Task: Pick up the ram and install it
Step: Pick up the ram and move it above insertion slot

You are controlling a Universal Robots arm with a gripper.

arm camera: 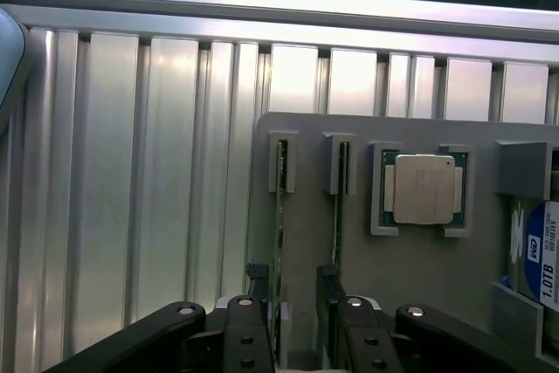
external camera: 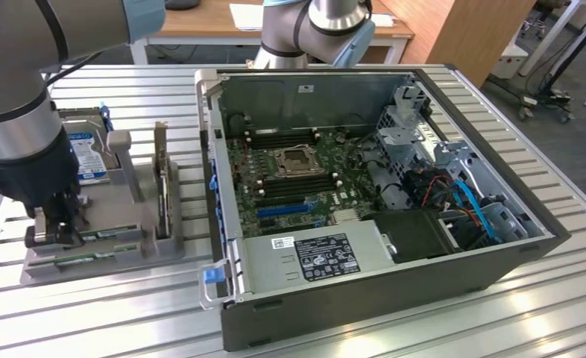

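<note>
Wrist view showed the gripper low over the grey holder, jaws apart and straddling one end of the ram, which stood on edge in the holder's outer slot, the one farthest from the processor. Its long axis ran straight out from between the jaws along that slot, parallel to a second stick in the next slot, so the jaws faced its flat sides. Nothing looked clamped; the holder sat on the tabletop beside the open computer case.
</note>
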